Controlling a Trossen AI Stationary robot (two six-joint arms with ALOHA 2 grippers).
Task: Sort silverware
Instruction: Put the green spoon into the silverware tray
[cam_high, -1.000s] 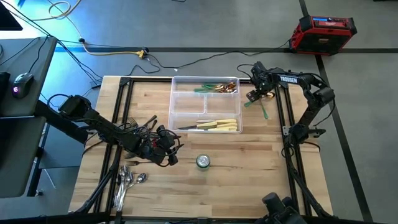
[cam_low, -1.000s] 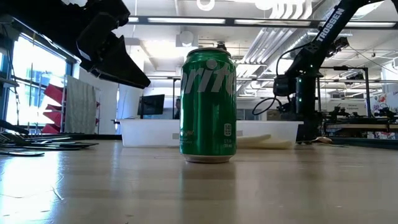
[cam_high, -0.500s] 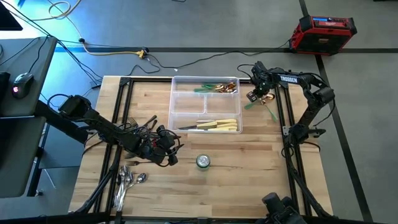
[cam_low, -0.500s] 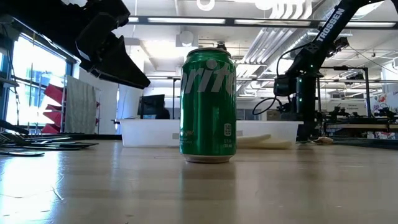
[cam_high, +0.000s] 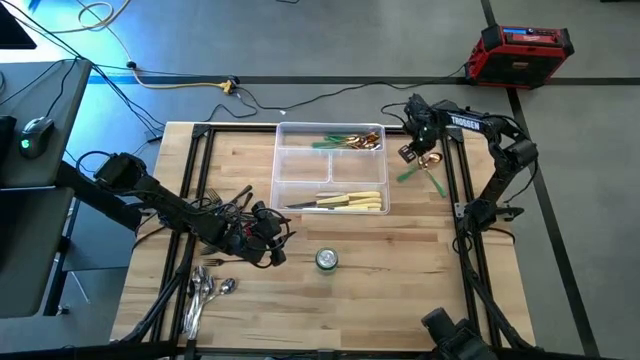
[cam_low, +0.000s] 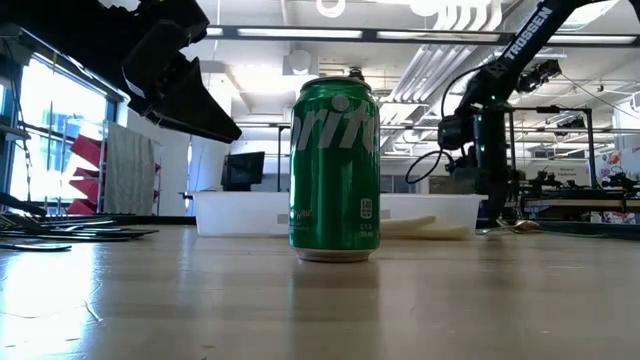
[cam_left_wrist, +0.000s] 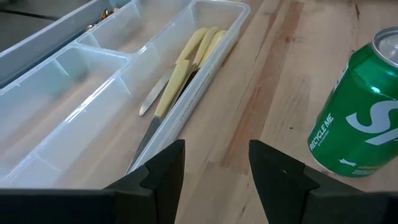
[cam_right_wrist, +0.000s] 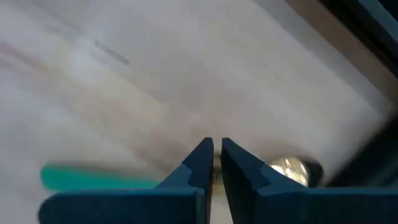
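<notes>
Robotics lab or workshop: exposed ceiling ducts (cam_low: 420, 75) above wooden table (cam_high: 400, 250); cables (cam_high: 180, 82) on floor behind; red case (cam_high: 522, 52) beside.

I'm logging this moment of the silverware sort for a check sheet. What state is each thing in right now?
right gripper: shut, empty, above green-handled utensil, beside the tray
green-handled utensil: lying on the table under the right gripper
left gripper: open, empty, near the can
clear tray: partly filled
cream-handled knives: lying in the tray's near compartment
green can: upright on the table
spoons: loose, unsorted
</notes>
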